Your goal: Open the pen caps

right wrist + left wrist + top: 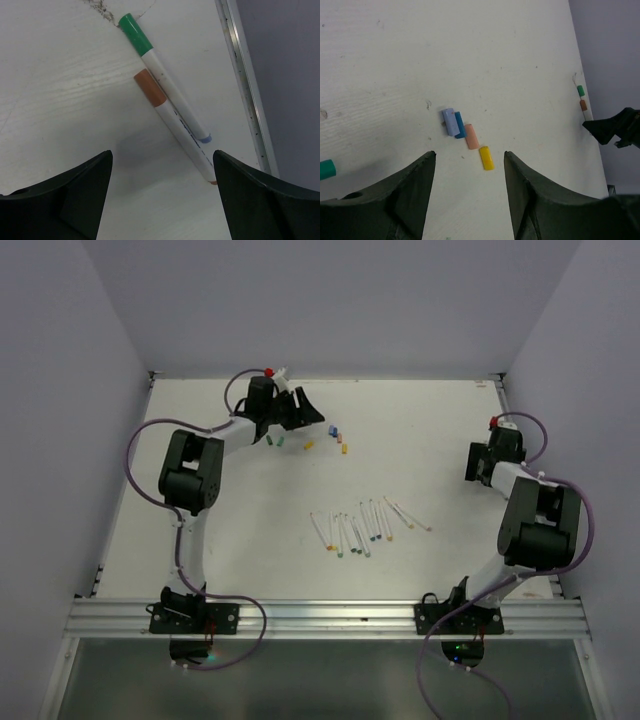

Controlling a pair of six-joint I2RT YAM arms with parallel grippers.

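Several loose pen caps lie under my left gripper (469,156): light blue (449,121), blue (459,125), salmon (471,137) and yellow (486,157), with a green one (326,170) at the left edge. The gripper is open and empty well above the table, and the yellow cap is close ahead of its jaws. In the top view it (312,410) is at the far left-centre near the caps (340,438). My right gripper (162,152) is open and empty over two white pens, one with a green cap (136,34) and one with an orange cap (150,87). Several pens (365,528) lie mid-table.
The two capped pens lie close to the table's right metal rail (245,85). More caps (275,440) lie below the left wrist in the top view. The right arm (500,455) folds back along the right edge. Grey walls enclose the table.
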